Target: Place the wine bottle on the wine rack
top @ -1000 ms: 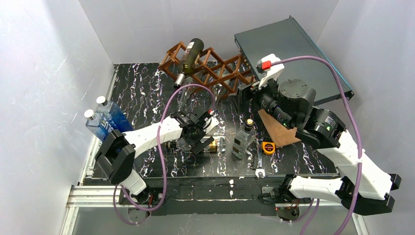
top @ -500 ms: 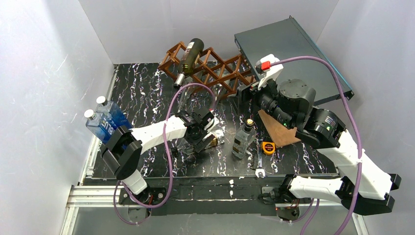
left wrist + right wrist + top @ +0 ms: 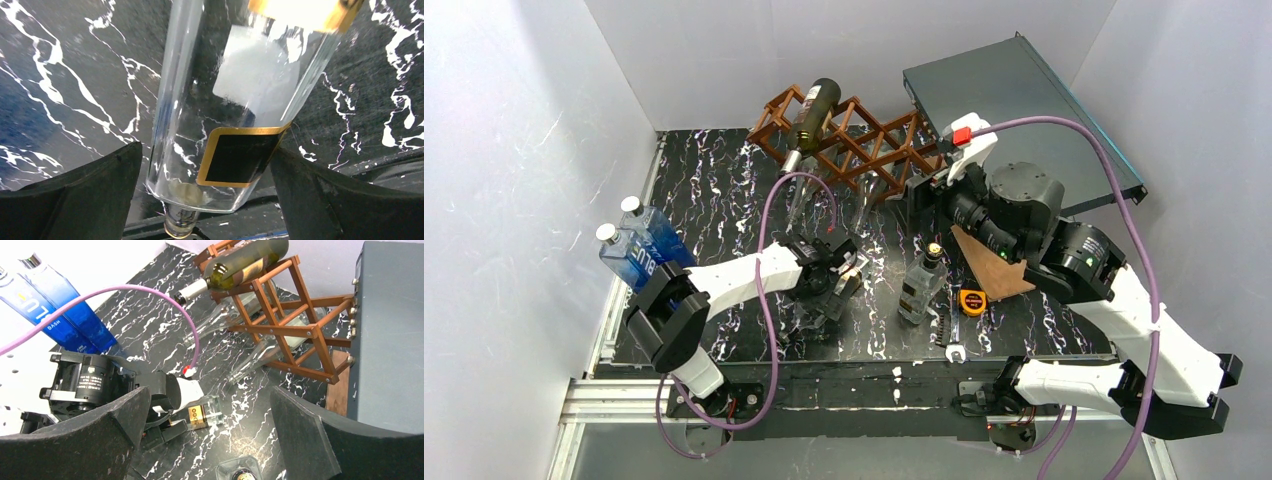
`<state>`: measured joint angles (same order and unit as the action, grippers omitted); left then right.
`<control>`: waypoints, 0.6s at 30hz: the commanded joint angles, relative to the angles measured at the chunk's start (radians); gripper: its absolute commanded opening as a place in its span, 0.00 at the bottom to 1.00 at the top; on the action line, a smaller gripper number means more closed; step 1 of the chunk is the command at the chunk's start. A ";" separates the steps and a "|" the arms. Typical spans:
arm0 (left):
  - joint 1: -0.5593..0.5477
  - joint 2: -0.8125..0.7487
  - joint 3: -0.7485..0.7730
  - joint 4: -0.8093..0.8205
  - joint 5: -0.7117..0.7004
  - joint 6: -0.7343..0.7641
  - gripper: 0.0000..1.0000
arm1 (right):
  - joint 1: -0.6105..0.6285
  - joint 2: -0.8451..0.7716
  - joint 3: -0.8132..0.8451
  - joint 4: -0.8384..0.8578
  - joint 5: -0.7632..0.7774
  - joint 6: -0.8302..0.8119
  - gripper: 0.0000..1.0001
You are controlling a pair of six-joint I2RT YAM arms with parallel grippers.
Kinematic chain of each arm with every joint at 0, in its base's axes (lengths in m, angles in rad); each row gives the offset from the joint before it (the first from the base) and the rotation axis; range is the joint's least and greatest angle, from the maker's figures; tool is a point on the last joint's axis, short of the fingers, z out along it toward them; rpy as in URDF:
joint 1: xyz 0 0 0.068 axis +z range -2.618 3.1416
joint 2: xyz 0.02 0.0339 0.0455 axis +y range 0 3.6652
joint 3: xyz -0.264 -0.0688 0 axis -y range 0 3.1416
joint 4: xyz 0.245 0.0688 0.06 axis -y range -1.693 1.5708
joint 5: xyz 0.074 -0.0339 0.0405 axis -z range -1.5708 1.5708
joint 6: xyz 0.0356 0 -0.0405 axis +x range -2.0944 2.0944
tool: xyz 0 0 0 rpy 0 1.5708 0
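- Clear glass bottle [image 3: 225, 100] with a black, gold-edged label lies on its side on the black marbled table [image 3: 714, 190], near the front edge and well apart from the wine rack [image 3: 864, 150].
- Left gripper [image 3: 206, 150] straddles this bottle with its fingers spread wide, one close along each flank. It has not closed on the glass, and I cannot tell whether the pads touch it.
- Right gripper [image 3: 207, 390] hangs in the air over the right half of the table, fingers wide apart and holding nothing.
- Reddish-brown wooden rack stands at the back, just beside a dark grey panel [image 3: 1024, 110]. A dark green bottle [image 3: 809, 115] rests tilted on its top, and two clear bottles [image 3: 260, 357] poke out of its lower openings.
- Two blue bottles [image 3: 639, 250] stand at the left edge.
- Small upright bottle [image 3: 921, 285], a yellow tape measure [image 3: 971, 300] and a wooden board [image 3: 989, 265] sit to the right of the lying bottle.
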<state>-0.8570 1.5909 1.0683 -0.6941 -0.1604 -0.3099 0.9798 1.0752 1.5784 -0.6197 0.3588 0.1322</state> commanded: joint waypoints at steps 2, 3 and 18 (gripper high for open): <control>-0.013 -0.051 -0.046 -0.016 0.030 -0.054 0.98 | 0.001 -0.012 -0.031 0.067 -0.017 0.012 0.98; -0.014 -0.052 -0.049 -0.013 0.026 -0.053 0.98 | 0.001 -0.012 -0.033 0.069 -0.019 0.016 0.98; -0.041 -0.059 -0.120 0.075 0.013 -0.088 0.72 | 0.001 -0.024 -0.037 0.068 -0.024 0.029 0.98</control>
<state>-0.8845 1.5871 0.9619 -0.6292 -0.1368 -0.3759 0.9798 1.0740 1.5398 -0.6018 0.3367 0.1543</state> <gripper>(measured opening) 0.821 0.983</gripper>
